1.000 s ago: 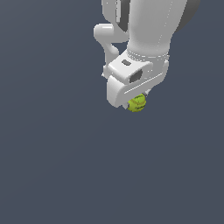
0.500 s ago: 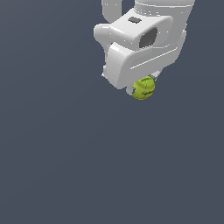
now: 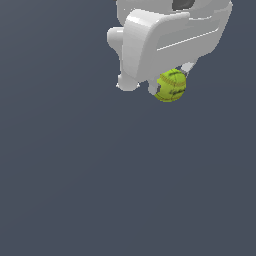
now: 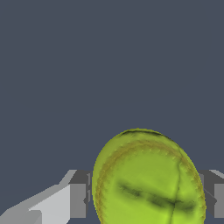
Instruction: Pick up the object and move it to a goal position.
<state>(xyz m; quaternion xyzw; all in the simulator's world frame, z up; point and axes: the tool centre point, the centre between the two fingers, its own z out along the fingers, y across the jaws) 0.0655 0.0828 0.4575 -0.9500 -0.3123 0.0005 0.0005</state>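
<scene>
The yellow-green ball (image 3: pixel 171 86) with dark curved seam marks hangs under the white gripper (image 3: pixel 170 82) near the top of the exterior view. The gripper is shut on the ball and holds it up off the dark grey floor (image 3: pixel 100 190). In the wrist view the ball (image 4: pixel 148 183) fills the space between the two fingers (image 4: pixel 78 199), one pressed to each side. The white hand body hides the fingers in the exterior view except a small tip on each side of the ball.
Only the plain dark grey floor (image 4: pixel 87 65) shows around the arm. No goal marker shows in either view.
The gripper with the ball in it has risen and come nearer the exterior camera, drifting slightly to the exterior view's right. The ball stays held.
</scene>
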